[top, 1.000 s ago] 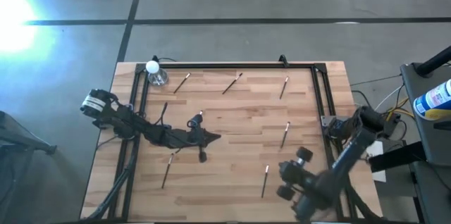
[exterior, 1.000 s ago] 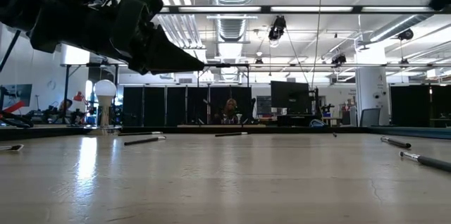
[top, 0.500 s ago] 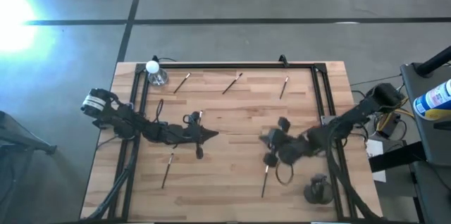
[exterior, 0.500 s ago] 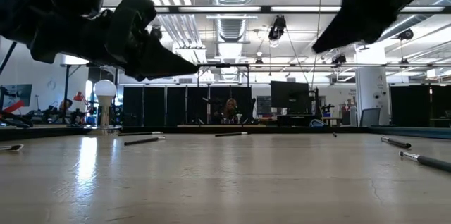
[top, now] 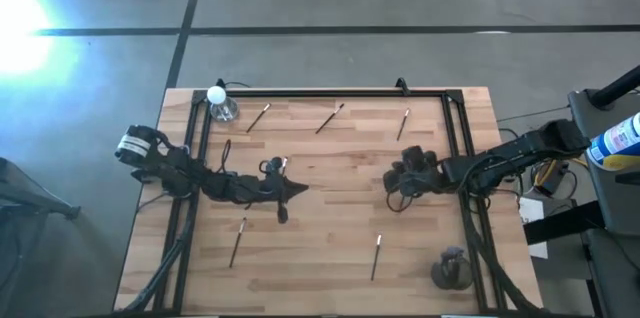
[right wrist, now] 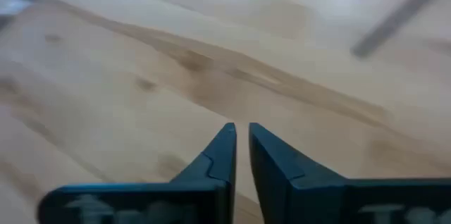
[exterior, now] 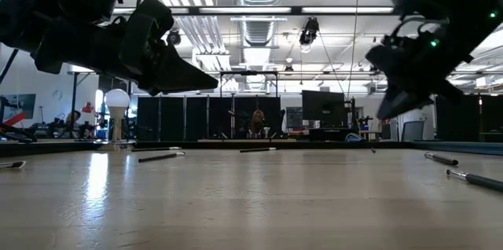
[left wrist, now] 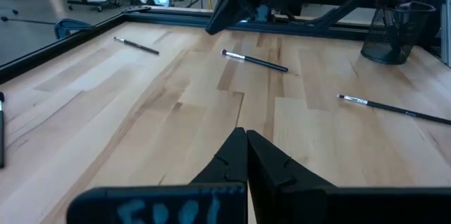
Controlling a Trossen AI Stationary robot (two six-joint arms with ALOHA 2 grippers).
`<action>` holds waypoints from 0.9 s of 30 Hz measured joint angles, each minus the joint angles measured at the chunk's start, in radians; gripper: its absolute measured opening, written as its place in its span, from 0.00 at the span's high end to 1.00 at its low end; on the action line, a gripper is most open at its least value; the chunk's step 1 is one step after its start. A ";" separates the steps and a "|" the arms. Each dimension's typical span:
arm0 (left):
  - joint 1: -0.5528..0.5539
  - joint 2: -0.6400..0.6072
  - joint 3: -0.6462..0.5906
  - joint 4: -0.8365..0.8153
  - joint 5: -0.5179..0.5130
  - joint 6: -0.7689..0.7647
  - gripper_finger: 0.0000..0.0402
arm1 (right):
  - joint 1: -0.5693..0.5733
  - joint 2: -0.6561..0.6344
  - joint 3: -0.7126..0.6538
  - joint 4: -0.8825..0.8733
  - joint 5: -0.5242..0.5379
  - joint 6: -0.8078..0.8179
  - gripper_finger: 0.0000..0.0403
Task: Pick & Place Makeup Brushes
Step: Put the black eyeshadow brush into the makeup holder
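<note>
Several makeup brushes lie flat on the wooden table: three along the far side and two near the front. My left gripper hovers shut over the table's middle, pointing toward the right edge, with nothing in it. My right gripper hangs over the right half, slanting down, its fingertips a narrow gap apart and empty. In the left wrist view a brush lies just below the right arm.
A dark mesh cup stands at the near right corner. A small clear bottle with a round white cap stands at the far left corner. A black frame rail runs along the table's far edge and down both sides.
My right arm has swung fast from the near right corner, where it covered the mesh cup, toward the far edge and the table's middle, sinking and rolling its wrist. The cup now shows uncovered.
</note>
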 joint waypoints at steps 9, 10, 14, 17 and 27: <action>0.000 0.000 0.000 -0.002 -0.001 -0.012 1.00 | -0.003 0.028 0.049 -0.281 -0.156 0.268 0.68; 0.000 0.000 0.000 -0.002 -0.001 -0.013 1.00 | -0.006 0.034 0.048 -0.284 -0.169 0.292 0.67; 0.000 0.000 0.000 -0.003 -0.001 -0.015 1.00 | -0.028 0.071 0.021 -0.282 -0.206 0.355 0.66; 0.000 0.000 0.000 -0.004 -0.001 -0.016 1.00 | -0.049 0.104 0.010 -0.272 -0.206 0.380 0.67; 0.000 0.000 0.000 -0.005 -0.001 -0.024 1.00 | -0.097 0.211 0.011 -0.118 -0.187 0.261 0.80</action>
